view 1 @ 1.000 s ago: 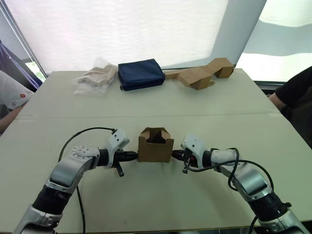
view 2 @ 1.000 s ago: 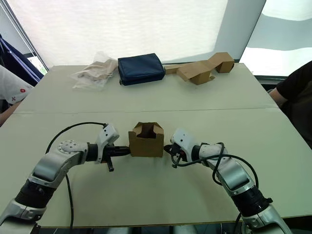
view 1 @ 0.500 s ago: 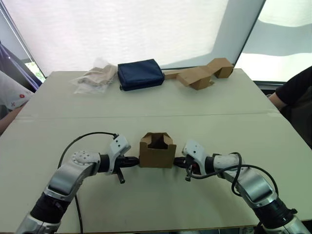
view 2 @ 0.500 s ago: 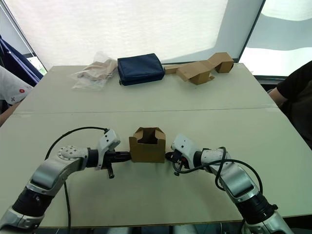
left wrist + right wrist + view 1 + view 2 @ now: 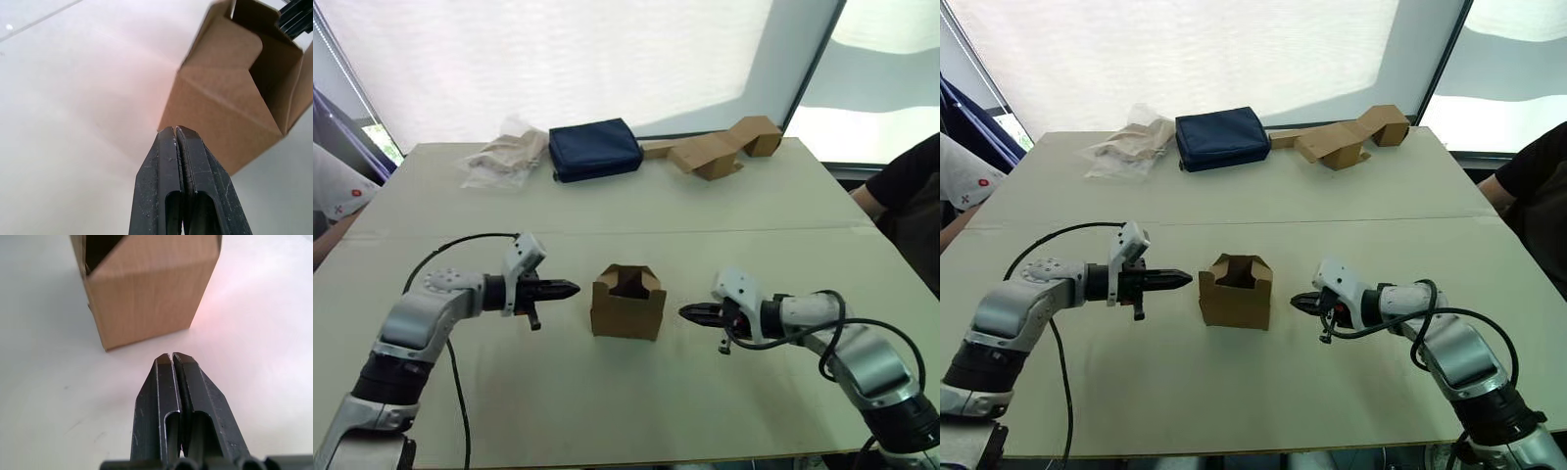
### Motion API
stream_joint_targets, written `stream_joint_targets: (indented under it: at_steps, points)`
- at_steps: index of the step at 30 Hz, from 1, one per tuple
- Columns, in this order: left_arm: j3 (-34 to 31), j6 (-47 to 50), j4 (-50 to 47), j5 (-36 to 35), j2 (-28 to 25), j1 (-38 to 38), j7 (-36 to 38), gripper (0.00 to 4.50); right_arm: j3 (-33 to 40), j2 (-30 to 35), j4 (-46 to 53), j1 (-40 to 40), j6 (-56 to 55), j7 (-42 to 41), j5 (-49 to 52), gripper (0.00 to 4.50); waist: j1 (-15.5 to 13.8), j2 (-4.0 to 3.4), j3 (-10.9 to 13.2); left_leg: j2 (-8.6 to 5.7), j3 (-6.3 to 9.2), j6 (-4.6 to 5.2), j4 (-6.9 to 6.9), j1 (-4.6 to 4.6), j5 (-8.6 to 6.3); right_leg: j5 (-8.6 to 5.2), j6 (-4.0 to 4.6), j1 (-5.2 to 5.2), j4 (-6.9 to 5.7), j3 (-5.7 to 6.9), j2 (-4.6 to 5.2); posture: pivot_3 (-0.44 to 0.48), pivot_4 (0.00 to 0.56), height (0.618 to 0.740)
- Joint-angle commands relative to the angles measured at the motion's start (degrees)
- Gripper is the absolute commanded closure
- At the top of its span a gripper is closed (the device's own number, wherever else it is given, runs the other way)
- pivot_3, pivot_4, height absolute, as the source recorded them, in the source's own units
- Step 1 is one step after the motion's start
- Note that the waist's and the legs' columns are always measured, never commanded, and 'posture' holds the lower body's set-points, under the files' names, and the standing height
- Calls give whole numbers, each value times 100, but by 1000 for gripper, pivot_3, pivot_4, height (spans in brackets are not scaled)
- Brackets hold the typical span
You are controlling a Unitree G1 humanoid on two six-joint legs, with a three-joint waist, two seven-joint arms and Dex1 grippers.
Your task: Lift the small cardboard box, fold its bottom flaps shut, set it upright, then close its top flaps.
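Box: small cardboard box [image 5: 626, 303] upright on bench [image 5: 607, 392], top flaps [image 5: 628, 278] open; light, crushable.
Grip: opposite side walls.
Fingers: left gripper [image 5: 570, 288], right gripper [image 5: 686, 313] pinched closed, empty, either side of it.

Lab or office test room: plain pale worktop [image 5: 724, 211], white roller blind [image 5: 558, 59] upper frame, seated person's sleeve [image 5: 337, 186] at left edge.

Matt brown cardboard box [image 5: 626, 309]

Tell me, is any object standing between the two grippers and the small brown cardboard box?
Nothing visible does. Bare table separates the small brown cardboard box from the left gripper and right gripper.
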State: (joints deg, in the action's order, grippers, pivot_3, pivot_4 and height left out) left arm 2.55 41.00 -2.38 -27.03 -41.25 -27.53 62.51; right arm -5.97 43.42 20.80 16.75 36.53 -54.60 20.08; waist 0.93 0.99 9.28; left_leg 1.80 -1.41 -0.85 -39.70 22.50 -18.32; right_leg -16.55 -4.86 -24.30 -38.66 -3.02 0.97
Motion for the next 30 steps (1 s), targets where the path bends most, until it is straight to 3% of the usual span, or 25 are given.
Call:
stream_joint_targets:
  at_steps: [1,8,19,30]
  points:
    - [-187,47,-115,-313,-46,-414,258,4474,393,-16,204,496,190,-85,468,4500,-3,0,0,0,0,0,0,0,0,0,0,0,0,0,0,0,150,740]
    - [90,126,-309,-372,234,-633,177,4474,260,-289,174,911,335,-68,784,4500,-14,0,0,0,0,1,0,1,-1,0,0,0,1,0,2,0,150,740]
    - [522,-149,-273,-14,490,-367,15,4474,-393,-602,-333,1130,-78,-61,363,4500,-10,0,0,1,0,1,0,0,0,0,0,-1,0,-1,2,0,150,740]
    - [551,-205,-255,28,587,-206,-27,4474,-885,-727,-876,1354,-453,-161,-191,4500,-8,0,0,1,0,1,0,0,0,0,0,-1,0,-1,3,0,150,740]
